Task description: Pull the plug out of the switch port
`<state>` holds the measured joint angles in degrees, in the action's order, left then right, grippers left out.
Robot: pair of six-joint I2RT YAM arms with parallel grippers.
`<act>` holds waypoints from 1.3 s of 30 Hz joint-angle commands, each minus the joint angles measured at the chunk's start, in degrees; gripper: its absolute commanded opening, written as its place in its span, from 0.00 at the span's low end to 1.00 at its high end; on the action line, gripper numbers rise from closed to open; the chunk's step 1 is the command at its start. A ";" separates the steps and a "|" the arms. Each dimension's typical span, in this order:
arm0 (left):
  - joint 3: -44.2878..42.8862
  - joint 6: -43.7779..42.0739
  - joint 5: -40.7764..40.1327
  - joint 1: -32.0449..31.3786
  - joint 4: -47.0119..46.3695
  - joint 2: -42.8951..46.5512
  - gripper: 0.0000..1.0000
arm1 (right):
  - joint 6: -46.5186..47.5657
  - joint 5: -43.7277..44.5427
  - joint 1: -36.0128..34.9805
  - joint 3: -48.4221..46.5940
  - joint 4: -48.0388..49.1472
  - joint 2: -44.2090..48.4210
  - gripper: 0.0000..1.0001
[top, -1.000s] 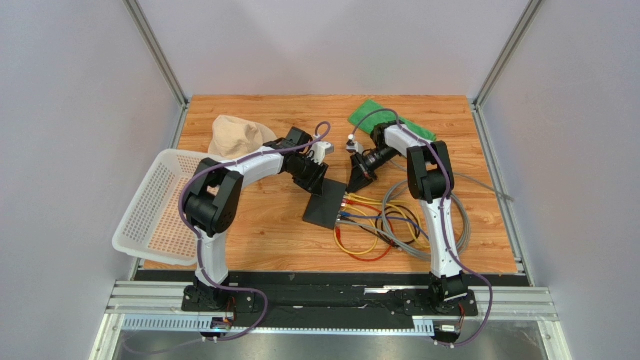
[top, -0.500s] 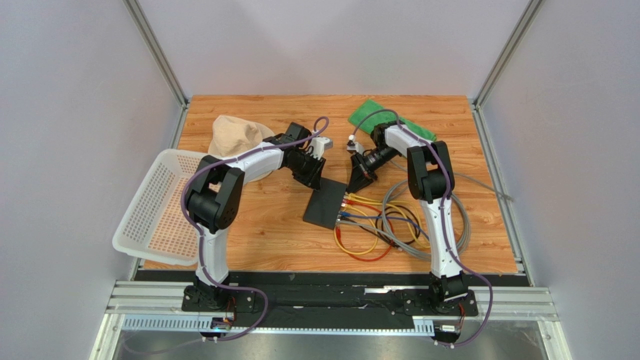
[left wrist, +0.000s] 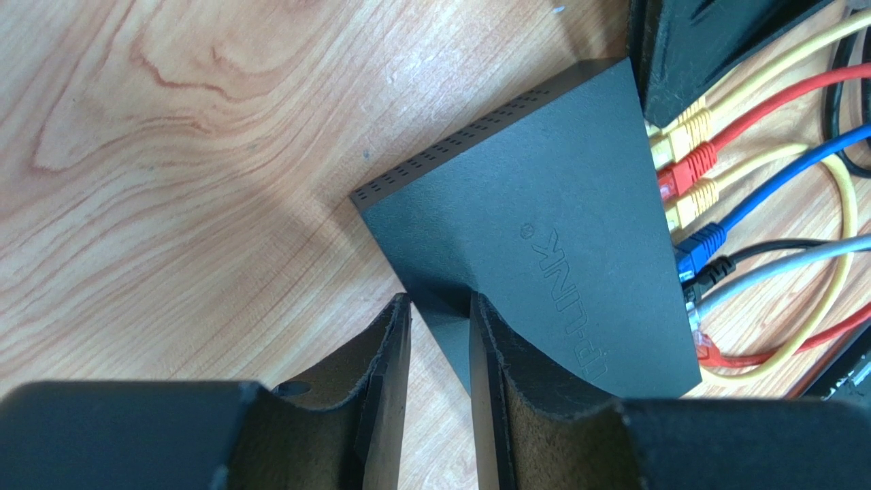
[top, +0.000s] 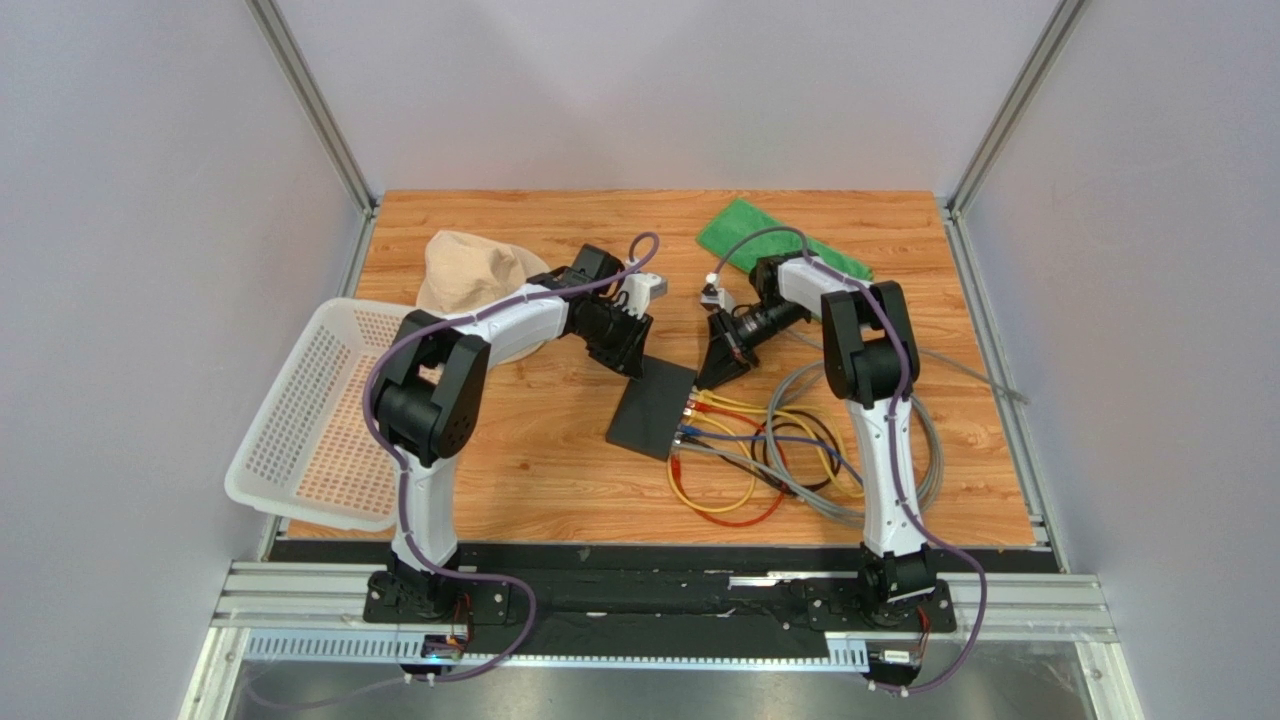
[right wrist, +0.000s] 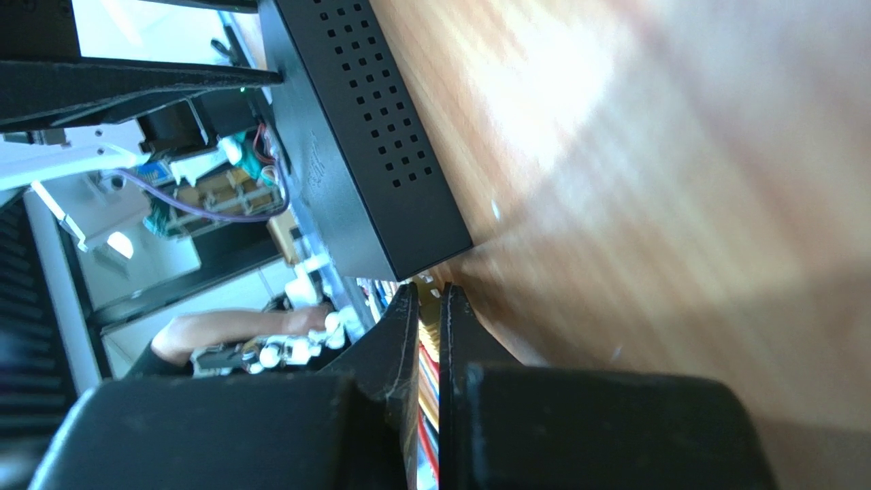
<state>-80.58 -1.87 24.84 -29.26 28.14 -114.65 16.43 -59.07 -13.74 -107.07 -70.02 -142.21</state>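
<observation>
Plugs (left wrist: 691, 163) all sit in their ports, so nothing is pulled yet. My left gripper (left wrist: 440, 342) is at the far left corner of the switch (top: 654, 408), centre of the top view. My right gripper (right wrist: 429, 301), closed and apparently empty, hovers beside the uppermost yellow plug (left wrist: 683, 125).

My left arm (top: 511, 320) reaches forward and bends inward, the left gripper (left wrist: 440, 332) tipped down with its jaws part open over the switch (left wrist: 552, 225) at a corner. My right arm (top: 887, 450) stands tall and folds inward, the right gripper (right wrist: 429, 306) held low, jaws pressed nearly together.
</observation>
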 commanded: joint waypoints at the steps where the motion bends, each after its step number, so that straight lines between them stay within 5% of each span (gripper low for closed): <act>1: 0.68 -3.58 -3.04 -1.42 -1.69 -4.00 0.34 | -5.69 10.20 -0.50 11.06 16.29 6.24 0.00; 5: 1.03 -3.58 -3.31 -1.42 -1.86 -3.83 0.34 | -5.36 6.25 -0.24 6.54 14.06 4.24 0.00; 9: 1.39 -3.49 -3.75 -1.68 -2.13 -3.65 0.34 | 5.96 4.67 -0.33 -9.98 -10.41 -8.39 0.00; 11: 1.39 -3.49 -3.83 -1.68 -2.30 -3.65 0.34 | 8.97 3.87 0.02 -11.85 -13.56 -10.27 0.00; 22: 1.74 -3.93 -4.63 -2.47 -3.97 -3.47 0.33 | -0.95 10.54 0.20 8.10 9.01 3.78 0.00; 29: 1.83 -4.11 -4.98 -2.74 -4.50 -3.56 0.32 | 4.75 6.07 0.20 -0.68 -3.44 -4.11 0.00; 34: 1.74 -4.72 -3.13 -2.74 -4.41 -3.56 0.35 | 6.07 4.49 0.20 1.50 -2.49 -2.37 0.30; 39: 1.56 -4.90 -2.96 -2.82 -4.32 -3.65 0.36 | 7.57 1.33 0.11 3.71 -2.76 -2.10 0.38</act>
<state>-80.53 -3.90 24.36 -31.44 22.31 -115.31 21.12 -60.34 -12.93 -105.65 -75.92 -143.22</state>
